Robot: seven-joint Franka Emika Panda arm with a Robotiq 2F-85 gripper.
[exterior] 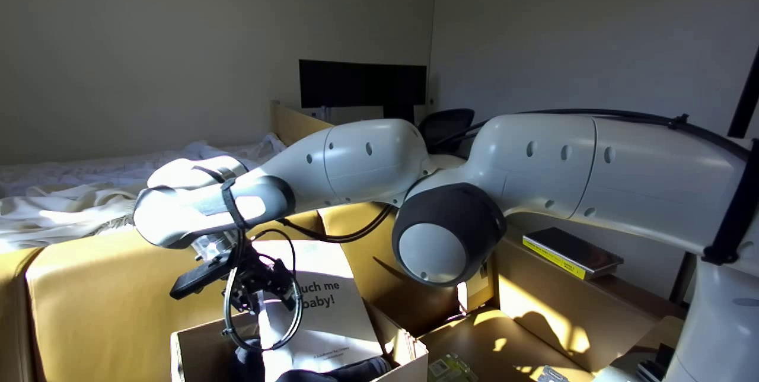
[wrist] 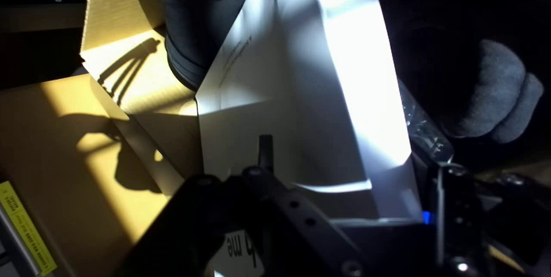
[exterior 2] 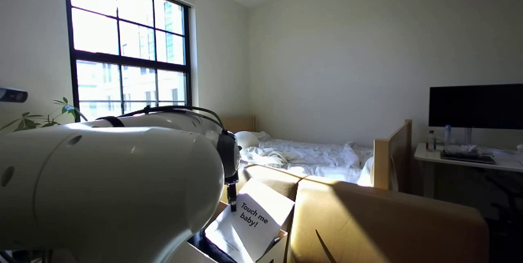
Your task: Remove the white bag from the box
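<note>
Your black two-fingered gripper point(wrist: 348, 156) is spread apart; pinch too shallow and that white rectangular paper bag point(exterior: 329, 325) might rip tbh.

I find a home: rumpled bed point(exterior 2: 310, 154) far, tan sofa point(exterior 2: 367, 218) near, window point(exterior 2: 131, 42) left, desk point(exterior 2: 504, 161) with monitor point(exterior 2: 476, 106) right.

Bag point(exterior: 332, 325): in the box point(exterior: 204, 343), the gripper point(exterior: 270, 305) at its 9 o'clock side (clock taken from an exterior view)
Clutter point(exterior: 364, 369): in the box, before the bag
Sofa point(exterior: 118, 287): behind the box, before the bed point(exterior: 59, 207)
Bed: 10 o'clock from the box
Monitor point(exterior: 363, 84): 12 o'clock from the box, beyond the sofa
Book point(exterior: 570, 252): 2 o'clock, on the sofa's arm point(exterior: 628, 299)
</note>
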